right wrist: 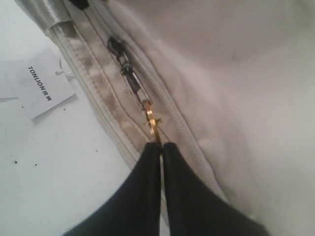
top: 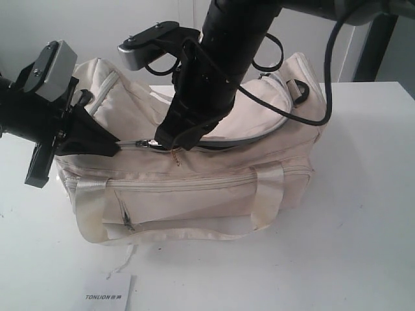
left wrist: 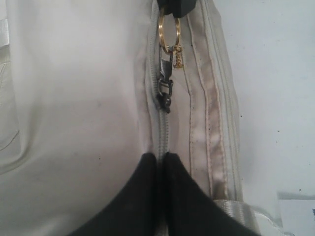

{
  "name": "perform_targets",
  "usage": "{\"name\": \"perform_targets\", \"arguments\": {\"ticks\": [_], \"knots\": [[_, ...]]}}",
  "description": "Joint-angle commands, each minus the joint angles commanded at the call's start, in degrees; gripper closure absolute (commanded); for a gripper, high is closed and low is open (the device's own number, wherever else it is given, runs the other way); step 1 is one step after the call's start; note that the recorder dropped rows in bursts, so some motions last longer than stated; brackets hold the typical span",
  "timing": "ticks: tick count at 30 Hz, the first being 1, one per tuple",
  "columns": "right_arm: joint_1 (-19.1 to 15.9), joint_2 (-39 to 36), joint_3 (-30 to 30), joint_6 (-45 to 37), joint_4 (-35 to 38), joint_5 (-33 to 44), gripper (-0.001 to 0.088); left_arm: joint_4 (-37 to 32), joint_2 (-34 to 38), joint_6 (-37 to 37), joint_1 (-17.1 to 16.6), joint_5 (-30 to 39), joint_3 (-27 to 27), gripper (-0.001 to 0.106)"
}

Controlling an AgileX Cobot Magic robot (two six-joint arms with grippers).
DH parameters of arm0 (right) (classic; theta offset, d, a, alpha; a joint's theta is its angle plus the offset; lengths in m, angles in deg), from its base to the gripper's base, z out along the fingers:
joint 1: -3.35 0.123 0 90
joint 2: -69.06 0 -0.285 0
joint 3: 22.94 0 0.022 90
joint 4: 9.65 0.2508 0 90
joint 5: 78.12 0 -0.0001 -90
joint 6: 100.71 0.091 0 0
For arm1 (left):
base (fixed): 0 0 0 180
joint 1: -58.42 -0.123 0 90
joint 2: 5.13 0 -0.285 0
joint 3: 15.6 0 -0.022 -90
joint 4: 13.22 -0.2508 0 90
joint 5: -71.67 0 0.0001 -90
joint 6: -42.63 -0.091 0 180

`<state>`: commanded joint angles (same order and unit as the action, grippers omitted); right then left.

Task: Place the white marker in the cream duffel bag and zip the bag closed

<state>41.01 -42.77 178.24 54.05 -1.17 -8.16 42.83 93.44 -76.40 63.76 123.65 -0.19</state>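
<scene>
One white table (top: 363,227); left tool (left wrist: 161,157) pinches the cream duffel bag (top: 194,191), right tool (right wrist: 161,147) its gold pull (right wrist: 151,121).

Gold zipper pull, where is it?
The gold zipper pull sits left of centre in the exterior view, on the cream duffel bag's top zipper, pinched by the right claw, beside the left claw.

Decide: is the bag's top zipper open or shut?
Partly shut: teeth joined from left gripper to slider; past it, a dark gap shows.
</scene>
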Motion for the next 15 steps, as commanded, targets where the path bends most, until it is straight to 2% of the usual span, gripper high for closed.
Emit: {"name": "perform_targets", "arguments": {"ticks": [8,15], "knots": [[0.0,1.5,-4.2,0.0,-1.5,0.0,0.0868,0.0,0.0,0.0,0.0,0.0,0.0,0.105],[-0.5,1.7,-4.5,0.0,-2.0,0.0,0.0868,0.0,0.0,0.4,0.0,0.0,0.0,0.105]]}}
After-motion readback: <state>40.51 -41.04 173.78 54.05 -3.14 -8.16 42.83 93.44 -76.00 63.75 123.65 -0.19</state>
